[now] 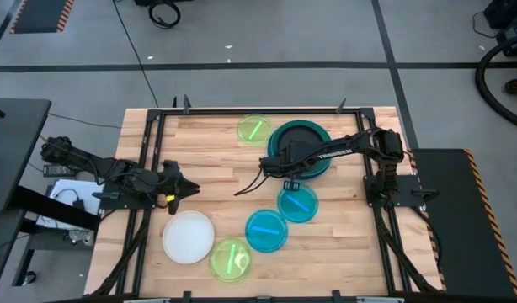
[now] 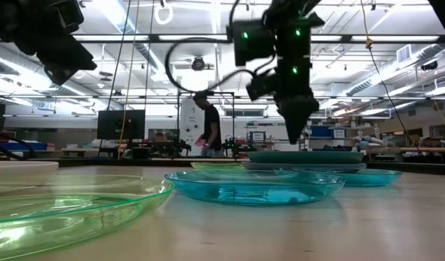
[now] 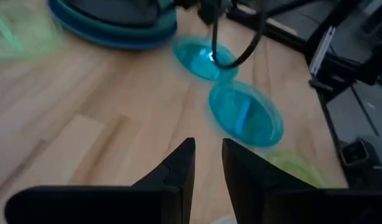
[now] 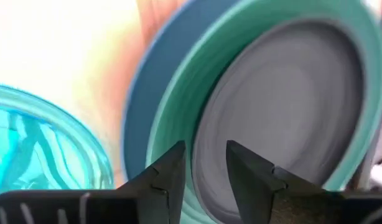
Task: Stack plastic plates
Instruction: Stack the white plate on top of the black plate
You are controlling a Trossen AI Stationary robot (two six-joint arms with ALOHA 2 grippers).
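Observation:
A stack stands at the table's far middle: a black plate (image 1: 296, 139) in a teal plate (image 1: 317, 135) on a blue plate (image 4: 141, 106). My right gripper (image 1: 271, 166) hovers just above the stack's left near rim, fingers close together and empty; it also shows in the right wrist view (image 4: 204, 163) and the low view (image 2: 293, 138). Two cyan plates (image 1: 297, 204) (image 1: 266, 230), a white plate (image 1: 189, 236) and two lime-green plates (image 1: 254, 129) (image 1: 231, 259) lie flat on the table. My left gripper (image 1: 191, 187) is moving at the table's left, fingers together and empty.
The wooden table (image 1: 216, 160) has a black frame along its edges (image 1: 242, 110). A dark cable (image 1: 246, 187) hangs from the right arm near the table's middle. A person (image 2: 208, 123) stands far back in the room.

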